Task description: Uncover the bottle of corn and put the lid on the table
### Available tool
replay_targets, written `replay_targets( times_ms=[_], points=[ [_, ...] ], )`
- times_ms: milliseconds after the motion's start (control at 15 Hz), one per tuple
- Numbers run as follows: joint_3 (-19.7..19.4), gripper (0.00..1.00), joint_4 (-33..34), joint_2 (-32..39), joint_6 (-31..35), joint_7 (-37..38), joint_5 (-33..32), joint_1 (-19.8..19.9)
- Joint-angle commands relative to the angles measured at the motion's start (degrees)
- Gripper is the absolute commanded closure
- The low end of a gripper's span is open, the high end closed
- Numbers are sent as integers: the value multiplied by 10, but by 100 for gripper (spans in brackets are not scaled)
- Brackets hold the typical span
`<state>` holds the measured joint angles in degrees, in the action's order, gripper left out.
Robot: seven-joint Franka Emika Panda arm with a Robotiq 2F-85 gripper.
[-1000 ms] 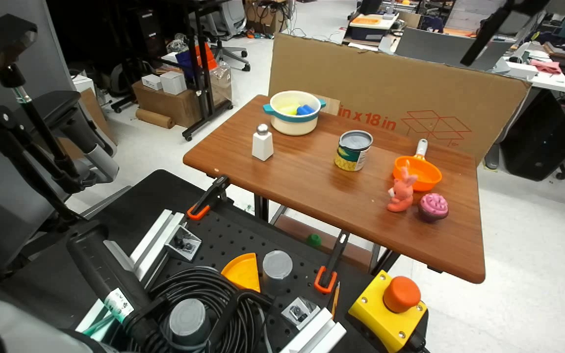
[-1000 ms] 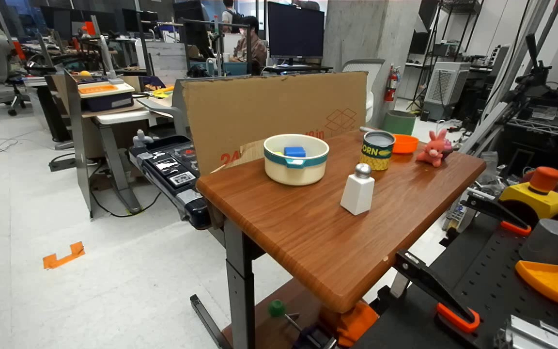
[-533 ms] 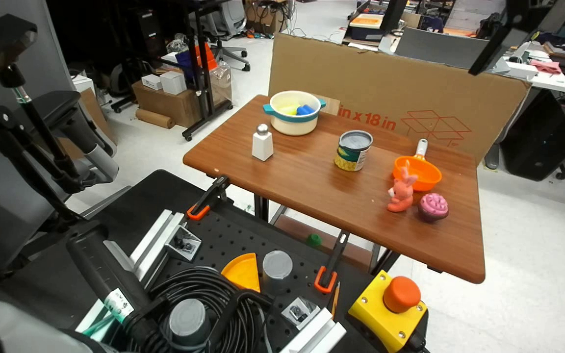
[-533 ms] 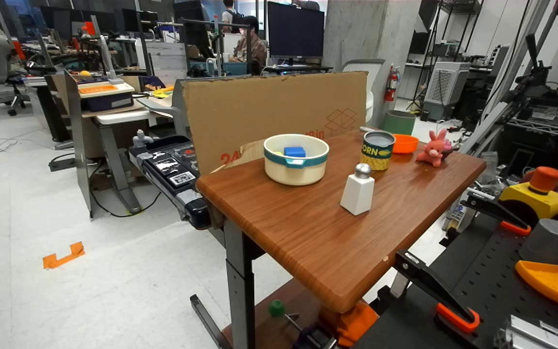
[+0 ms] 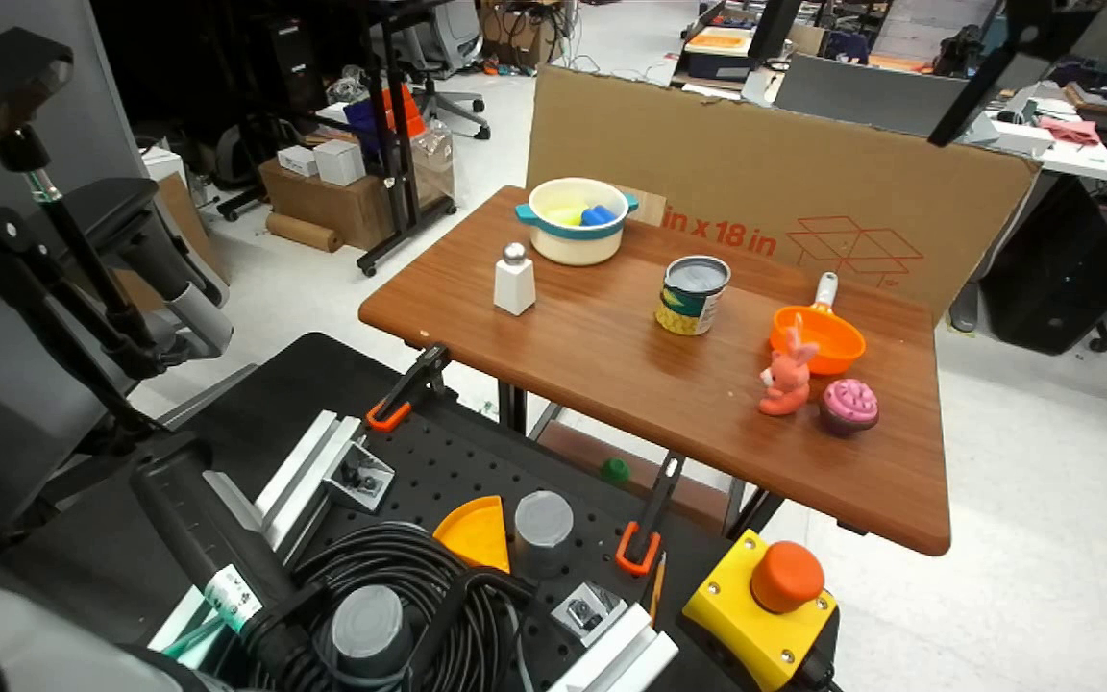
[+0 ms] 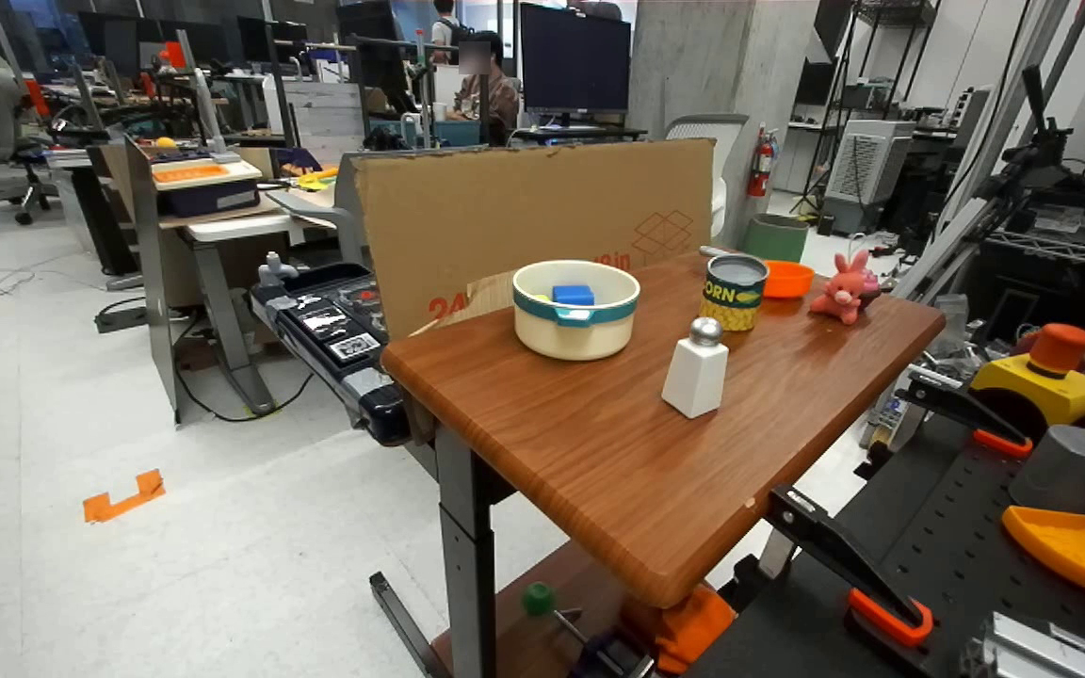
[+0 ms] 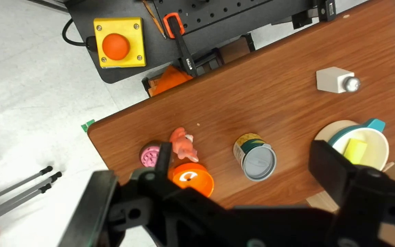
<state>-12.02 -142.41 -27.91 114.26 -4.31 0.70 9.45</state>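
The can of corn is a short can with a yellow and green label. It stands upright on the table [image 5: 573, 356], in both exterior views [image 5: 683, 309] [image 6: 731, 311] and in the wrist view [image 7: 249, 142]. Its grey lid with a pale rim lies on its top [image 5: 698, 276], also in the wrist view [image 7: 260, 163]. My gripper [image 7: 241, 152] is open and empty, high above the table; in the wrist view the can shows between its fingers [image 7: 331, 168]. In an exterior view the gripper [image 5: 849, 101] hangs at the upper right.
A white shaker [image 5: 515, 284] and a cream pot [image 5: 578, 245] with blue and yellow pieces stand to one side of the can. An orange pan [image 5: 827, 346], pink rabbit [image 5: 786, 383] and cupcake [image 5: 848, 406] stand to the other. A cardboard panel [image 5: 669, 135] rises behind the table.
In an exterior view, the gripper has come lower into the picture, with more of both fingers showing, then shifted slightly right. The can, lid and other objects have not moved.
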Motion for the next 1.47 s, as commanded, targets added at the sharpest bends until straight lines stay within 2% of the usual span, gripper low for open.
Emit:
replay_targets(
  times_ms=[0, 200, 267, 467, 533, 600, 867, 1133, 1400],
  points=[
    [12, 0, -25, -49, -23, -36, -4, -8],
    [23, 0, -41, -73, -28, -40, -5, -15],
    [17, 0, -25, -43, -18, -31, -1, -12],
    [19, 0, -29, -47, -19, -30, -1, -12],
    [8, 0, -53, -69, 10, -19, 11, -2],
    [18, 0, -31, -47, -14, -25, 1, -11],
    [18, 0, -33, -46, -11, -24, 0, -9],
    [24, 0, 13, 8, 0, -11, 3, -14],
    [33, 0, 87, 92, -29, 8, 4, -22]
  ],
)
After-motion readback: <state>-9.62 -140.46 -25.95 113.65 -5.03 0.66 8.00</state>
